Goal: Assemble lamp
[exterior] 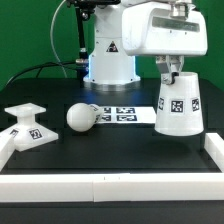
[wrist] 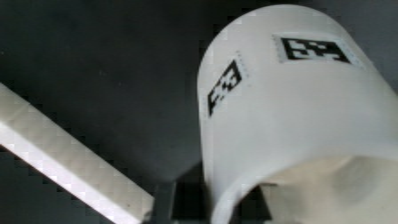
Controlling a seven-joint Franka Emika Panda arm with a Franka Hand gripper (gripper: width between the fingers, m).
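The white tapered shade stands upright at the exterior view's right, narrow end up, with tags on its side. My gripper comes down onto its top rim and is shut on the shade's wall. In the wrist view the shade fills the right half of the frame, and my gripper has one dark finger outside the wall and one inside the opening. I cannot tell whether the shade rests on the table or hangs just above it. The ball-shaped bulb lies mid-table. The square stemmed base sits at the left.
The marker board lies flat behind the bulb. White border rails run along the front, the left and the right. One rail shows in the wrist view beside the shade. The robot's pedestal stands at the back.
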